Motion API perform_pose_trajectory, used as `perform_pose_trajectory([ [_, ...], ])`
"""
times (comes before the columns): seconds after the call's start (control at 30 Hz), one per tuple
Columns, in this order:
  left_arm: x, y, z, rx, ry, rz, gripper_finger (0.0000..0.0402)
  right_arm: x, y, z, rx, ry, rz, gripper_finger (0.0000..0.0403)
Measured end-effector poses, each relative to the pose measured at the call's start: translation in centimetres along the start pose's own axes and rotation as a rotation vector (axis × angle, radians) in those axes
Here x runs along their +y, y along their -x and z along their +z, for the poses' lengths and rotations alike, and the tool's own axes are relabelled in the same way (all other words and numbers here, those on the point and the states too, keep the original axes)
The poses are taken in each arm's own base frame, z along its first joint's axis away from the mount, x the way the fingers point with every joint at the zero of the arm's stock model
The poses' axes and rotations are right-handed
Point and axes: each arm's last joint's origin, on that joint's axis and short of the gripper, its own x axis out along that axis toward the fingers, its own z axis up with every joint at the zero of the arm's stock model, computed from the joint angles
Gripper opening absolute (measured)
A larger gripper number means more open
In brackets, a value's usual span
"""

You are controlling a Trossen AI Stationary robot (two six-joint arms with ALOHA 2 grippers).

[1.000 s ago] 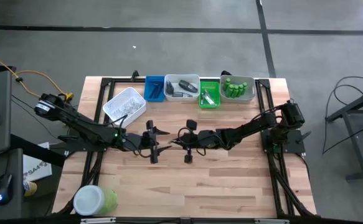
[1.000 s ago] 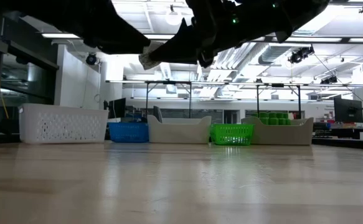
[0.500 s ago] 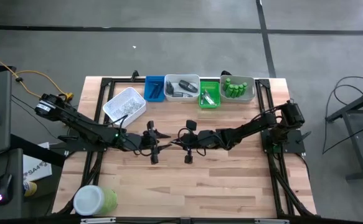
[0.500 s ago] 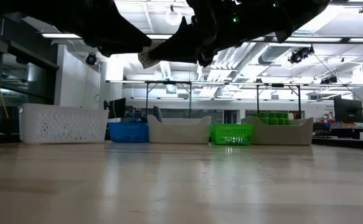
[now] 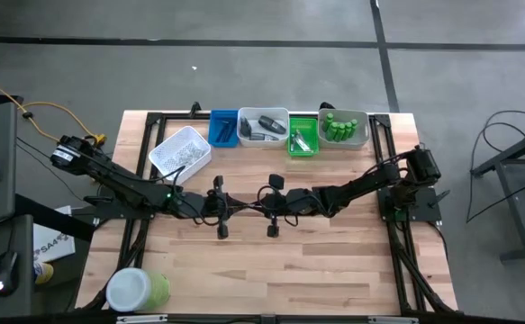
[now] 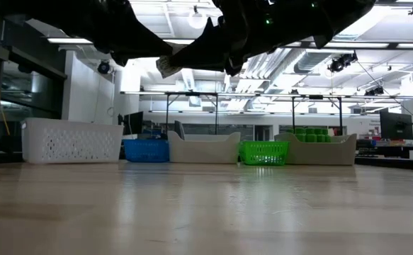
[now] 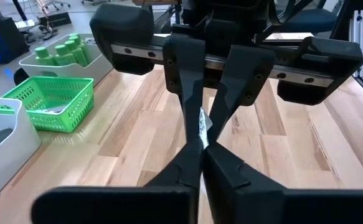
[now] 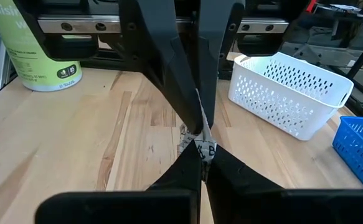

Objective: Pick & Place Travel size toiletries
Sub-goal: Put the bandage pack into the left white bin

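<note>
At the table's left front corner stands a big green jar (image 5: 138, 290) with a white lid; its label shows in the right wrist view, where only the fragment "disin" can be read. The left gripper (image 5: 229, 206) and the right gripper (image 5: 252, 206) meet tip to tip above the middle of the table, both pinching one clear, silvery flat sachet (image 8: 195, 142) held in the air between them. Both pairs of fingers are clenched on it, the left pair (image 7: 197, 163) and the right pair (image 8: 201, 168) each gripping opposite ends, so neither arm is nearer than the other. The sachet's long axis seems to run roughly along the line joining the two grippers, though it is too crumpled to be sure. Dark print shows on it, not legible. Along the far edge sit the white perforated tray (image 5: 181, 151), blue tray (image 5: 223, 128), grey tray (image 5: 263, 125), green tray (image 5: 303, 135) and the tray of green bottles (image 5: 340, 127). The handover looks half done.
</note>
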Motion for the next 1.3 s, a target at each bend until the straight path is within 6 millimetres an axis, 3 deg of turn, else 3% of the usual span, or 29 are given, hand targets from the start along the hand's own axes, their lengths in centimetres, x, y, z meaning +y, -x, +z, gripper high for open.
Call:
perform_pose_trajectory([
  [0.2,0.0,0.0,0.0,0.0,0.004,0.0,0.0002,0.0,0.0,0.0,0.0,0.001,0.004,0.0009],
  [0.33,0.0,0.0,0.0,0.0,0.004,0.0,0.0002,0.1,0.0,-0.1,0.01,-0.007,0.026,0.0036],
  [0.53,0.1,0.0,-0.1,0.01,-0.009,0.022,0.0001,0.1,0.3,0.3,0.005,-0.064,0.042,0.0134],
  [0.73,1.1,1.0,-0.1,0.054,-0.077,0.214,0.0001,-0.4,2.1,1.7,0.066,-0.081,0.037,0.0233],
  [1.0,4.7,4.3,0.1,0.126,-0.14,0.718,0.0,-1.1,4.3,3.2,0.108,-0.117,-0.016,0.0271],
  [1.3,11.0,5.6,-2.2,0.36,0.04,0.975,0.0,-1.2,4.1,2.7,0.135,-0.108,-0.043,0.0262],
])
